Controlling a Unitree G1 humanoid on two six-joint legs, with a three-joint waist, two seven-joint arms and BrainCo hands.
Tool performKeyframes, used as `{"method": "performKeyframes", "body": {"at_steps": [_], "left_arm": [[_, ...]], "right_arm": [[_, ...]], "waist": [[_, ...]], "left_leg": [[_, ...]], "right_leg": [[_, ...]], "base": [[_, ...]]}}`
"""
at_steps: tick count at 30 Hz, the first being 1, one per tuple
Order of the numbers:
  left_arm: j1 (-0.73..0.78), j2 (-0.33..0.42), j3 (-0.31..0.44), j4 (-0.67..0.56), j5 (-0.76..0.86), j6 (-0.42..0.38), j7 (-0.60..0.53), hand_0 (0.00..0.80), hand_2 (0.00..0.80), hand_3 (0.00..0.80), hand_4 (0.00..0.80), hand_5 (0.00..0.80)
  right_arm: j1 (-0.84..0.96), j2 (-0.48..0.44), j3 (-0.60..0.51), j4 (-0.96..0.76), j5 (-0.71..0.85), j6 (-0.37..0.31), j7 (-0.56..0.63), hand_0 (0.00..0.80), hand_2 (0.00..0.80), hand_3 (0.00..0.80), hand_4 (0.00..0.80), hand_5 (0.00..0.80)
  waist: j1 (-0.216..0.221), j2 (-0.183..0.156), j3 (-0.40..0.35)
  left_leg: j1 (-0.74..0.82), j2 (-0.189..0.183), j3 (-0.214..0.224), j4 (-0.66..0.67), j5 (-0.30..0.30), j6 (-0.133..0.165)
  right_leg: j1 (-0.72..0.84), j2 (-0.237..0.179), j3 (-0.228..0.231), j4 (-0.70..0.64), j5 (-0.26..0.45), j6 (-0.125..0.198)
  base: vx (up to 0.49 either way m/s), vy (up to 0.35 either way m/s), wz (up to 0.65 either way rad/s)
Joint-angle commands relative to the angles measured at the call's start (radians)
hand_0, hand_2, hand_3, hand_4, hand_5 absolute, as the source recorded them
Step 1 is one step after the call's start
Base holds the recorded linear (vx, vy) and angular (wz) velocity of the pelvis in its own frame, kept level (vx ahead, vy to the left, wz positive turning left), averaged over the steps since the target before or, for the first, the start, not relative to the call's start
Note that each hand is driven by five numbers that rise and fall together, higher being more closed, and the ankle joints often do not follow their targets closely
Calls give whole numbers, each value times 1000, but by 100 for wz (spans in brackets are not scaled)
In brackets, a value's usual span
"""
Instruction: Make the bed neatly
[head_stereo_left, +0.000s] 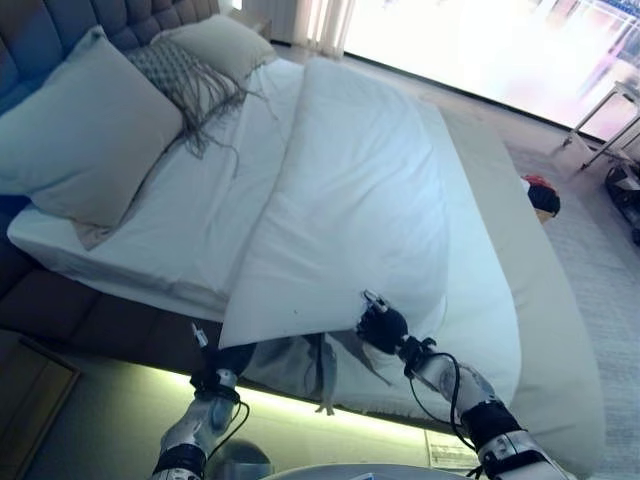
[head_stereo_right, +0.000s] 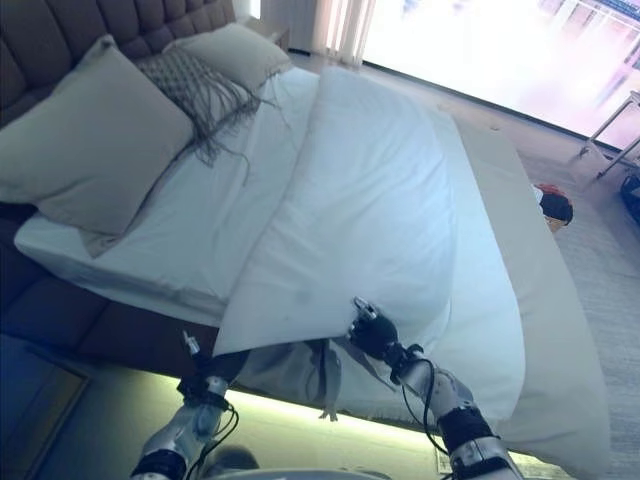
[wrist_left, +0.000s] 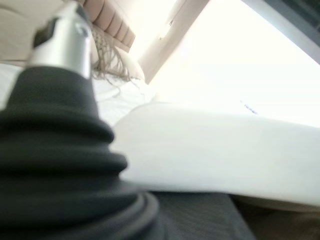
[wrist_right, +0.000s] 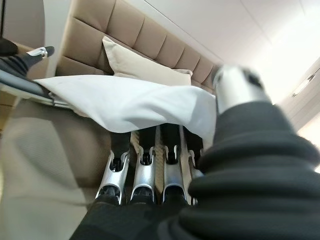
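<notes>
A white duvet (head_stereo_left: 350, 200) lies folded lengthwise along the middle of the bed, leaving the white sheet (head_stereo_left: 200, 220) on the headboard side bare. My right hand (head_stereo_left: 383, 328) is at the duvet's near edge. In the right wrist view its fingers (wrist_right: 142, 175) run under the cloth (wrist_right: 125, 102) and the thumb (wrist_right: 239, 90) sits on top, and the hand is opening. My left hand (head_stereo_left: 222, 368) is just below the duvet's near left corner, and a finger tip shows beside it. Two pale pillows (head_stereo_left: 90, 130) (head_stereo_left: 225, 45) and a grey fringed cushion (head_stereo_left: 185, 80) lean on the headboard.
A beige bedspread (head_stereo_left: 545, 300) covers the foot side of the bed. A red and black object (head_stereo_left: 542, 195) lies on the floor beyond it, near metal frame legs (head_stereo_left: 610, 120). A wooden nightstand (head_stereo_left: 30, 390) stands at the lower left. The padded headboard (head_stereo_left: 60, 25) is dark.
</notes>
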Motion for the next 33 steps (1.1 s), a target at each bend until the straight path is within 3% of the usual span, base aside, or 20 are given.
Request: {"method": "performKeyframes", "body": {"at_steps": [1,4,6,8,9,10,14,17,19,25,30,33], "left_arm": [[12,255,338,73,-152,-114,-177,0,0,0,0,0],[-7,231,334,113,-152,-93,-228,0,0,0,0,0],[-19,235,331,145,-152,-73,-256,0,0,0,0,0],[-29,252,340,171,-152,-68,-269,0,0,0,0,0],[-35,257,349,181,-152,-69,-282,0,0,0,0,0],[-40,262,357,185,-152,-69,-286,0,0,0,0,0],[-75,259,371,192,-152,-112,-310,0,0,0,0,0],[-105,256,370,183,-152,-148,-307,0,0,0,0,0],[-121,267,371,180,-152,-167,-281,0,0,0,0,0],[-117,318,416,160,-152,-177,-227,0,0,0,0,0],[-116,349,390,76,-152,-164,-213,0,0,0,0,0],[-123,350,379,55,-152,-162,-240,0,0,0,0,0]], "right_arm": [[71,-142,-192,72,-36,32,116,0,0,0,0,0],[101,-121,-197,258,-211,82,251,0,0,0,0,0],[112,-118,-208,408,-380,63,360,0,0,0,0,0],[123,-108,-228,580,-505,34,416,0,0,0,0,0],[130,-102,-232,641,-573,28,450,0,0,0,0,0],[146,-93,-247,692,-612,14,445,0,0,0,0,0],[186,-66,-290,764,-449,57,321,0,0,0,0,0],[211,-69,-332,842,-420,35,268,0,0,0,0,0],[218,-77,-348,868,-388,11,219,0,0,0,0,0],[204,-119,-370,855,-368,-32,142,0,0,0,0,0],[177,-132,-324,840,-375,-59,115,0,0,0,0,0],[160,-137,-303,835,-370,-58,90,0,0,0,0,0]], "waist": [[31,42,-60],[15,60,-58],[8,64,-61],[3,68,-61],[4,76,-58],[4,86,-60],[-14,110,-68],[-32,102,-84],[-40,97,-96],[-31,101,-94],[-5,124,-83],[18,132,-75]], "left_leg": [[-17,-71,26,32,-64,80],[-38,-109,36,41,-66,102],[-44,-135,49,31,-66,113],[-33,-161,79,5,-67,117],[-27,-164,90,-9,-64,125],[-36,-173,90,-17,-54,140],[-75,-212,63,-31,-39,185],[-104,-260,18,-33,-31,199],[-125,-280,-4,-29,-21,203],[-219,-283,-8,-15,33,156],[-282,-278,41,-79,115,117],[-309,-265,22,-86,154,88]], "right_leg": [[-49,-145,-10,60,-19,94],[-90,-183,-1,52,48,97],[-120,-205,0,40,111,105],[-172,-242,-34,68,210,129],[-191,-239,-34,128,203,129],[-201,-221,-24,207,177,118],[-248,-101,47,483,46,65],[-227,14,115,491,-43,45],[-211,55,141,440,-60,31],[-117,108,147,218,-180,-44],[-78,137,133,103,-175,-74],[-61,140,118,72,-165,-83]], "base": [[-262,217,-5],[-231,195,-5],[-169,153,-4],[-194,143,-10],[-257,204,-32],[-225,205,-41],[-214,156,-22],[-181,-1,-4],[-165,-53,11],[-165,-84,-10],[-212,-84,8],[-213,-50,17]]}}
